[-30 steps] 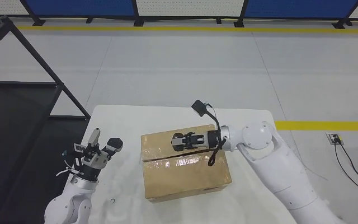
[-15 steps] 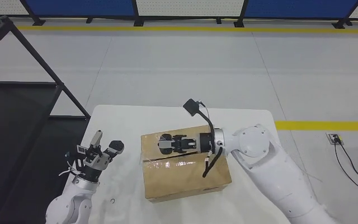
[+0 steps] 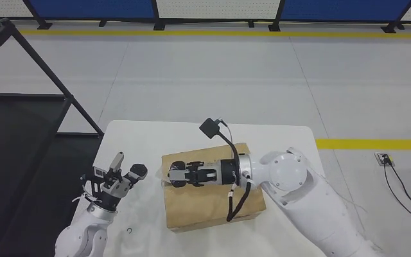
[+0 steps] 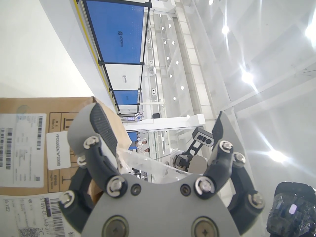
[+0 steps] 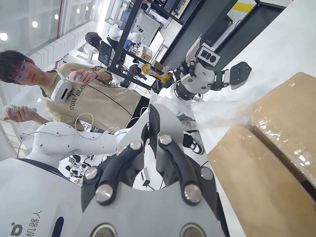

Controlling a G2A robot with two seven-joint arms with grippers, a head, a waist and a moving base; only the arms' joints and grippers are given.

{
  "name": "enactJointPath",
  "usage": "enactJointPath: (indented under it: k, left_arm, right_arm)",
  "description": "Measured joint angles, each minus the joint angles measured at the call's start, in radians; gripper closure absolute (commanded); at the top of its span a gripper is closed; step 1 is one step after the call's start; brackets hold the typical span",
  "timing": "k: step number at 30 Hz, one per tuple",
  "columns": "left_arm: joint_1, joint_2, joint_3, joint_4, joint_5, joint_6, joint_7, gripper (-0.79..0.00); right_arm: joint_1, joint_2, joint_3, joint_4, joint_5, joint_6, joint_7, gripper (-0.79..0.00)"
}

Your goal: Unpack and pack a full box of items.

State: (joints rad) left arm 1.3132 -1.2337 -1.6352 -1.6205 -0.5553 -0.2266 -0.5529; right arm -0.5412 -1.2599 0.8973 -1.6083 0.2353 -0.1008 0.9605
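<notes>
- The right hand (image 3: 172, 175) lies stretched across the top of the brown cardboard box (image 3: 205, 209), with its tips at the box edge nearest the other arm. Its fingers are pressed together. Going by its wrist view, they pinch a crumpled strip of clear packing tape (image 5: 217, 110) that runs from them back to the box's centre seam.
- The left hand (image 3: 126, 166) hovers beside the box and apart from it, over the white tabletop (image 3: 141, 135). Its fingers are spread wide with nothing between them.
- The box rests on the tabletop between the two arms. Both top flaps lie flat and meet at the seam, and glossy tape covers part of the top. White printed labels (image 4: 22, 149) sit on the side facing the left hand.
- Done so far, as I judge it: only the start of the unsealing. One length of tape is lifted off the seam at the end of the box nearest the left hand, and its far end looks still attached.
- With the flaps shut, the contents cannot be seen.
- Left to do: pull the tape fully free, fold the flaps open, take every item out, then put them all back and close the box. I would put the task at its very beginning.
</notes>
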Motion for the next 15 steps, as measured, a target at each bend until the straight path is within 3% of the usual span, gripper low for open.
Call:
enactJointPath:
  k: [15]
  left_arm:
    - [-0.018, 0.002, 0.028, -0.001, -0.002, -0.023, -0.031, -0.785]
  right_arm:
    - [-0.068, 0.009, 0.044, -0.042, 0.003, 0.008, -0.007, 0.0]
